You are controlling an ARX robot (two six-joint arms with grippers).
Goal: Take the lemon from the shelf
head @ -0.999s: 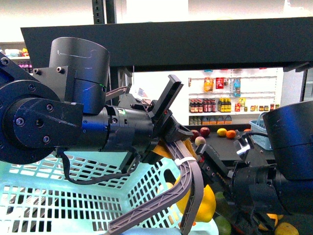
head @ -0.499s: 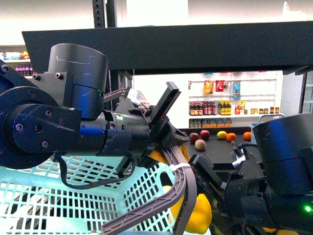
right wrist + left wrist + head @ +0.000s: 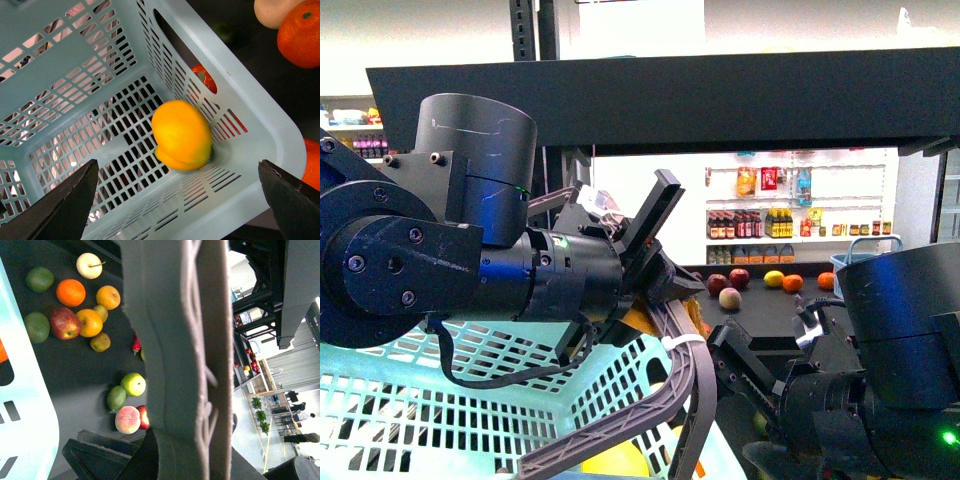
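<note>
The lemon (image 3: 181,135) lies inside the pale blue basket (image 3: 260,130), pressed against a slotted wall near one corner and off the black shelf (image 3: 720,95), whose top tier spans the front view. My right gripper (image 3: 177,162) hangs directly above it with its jaws spread wide and nothing between them. The fruit's outline looks soft in the right wrist view, so I judge it may not be at rest.

My left gripper (image 3: 665,275) is at the grey basket handle (image 3: 705,390), which hangs down from it. It appears closed around that handle, though the handle fills the left wrist view and hides the fingers there. Beyond it, other fruit (image 3: 80,305) sits scattered on a dark tray.

As I read it, the pick itself is done and what remains is a clean exit. I would raise the right arm straight up with the jaws wide, so neither finger clips the basket rim or nudges the lemon. I would also hold the basket level with the left arm, because a tilt could send the fruit rolling across the floor. The two oranges (image 3: 300,30) just outside the rim should be left alone.
</note>
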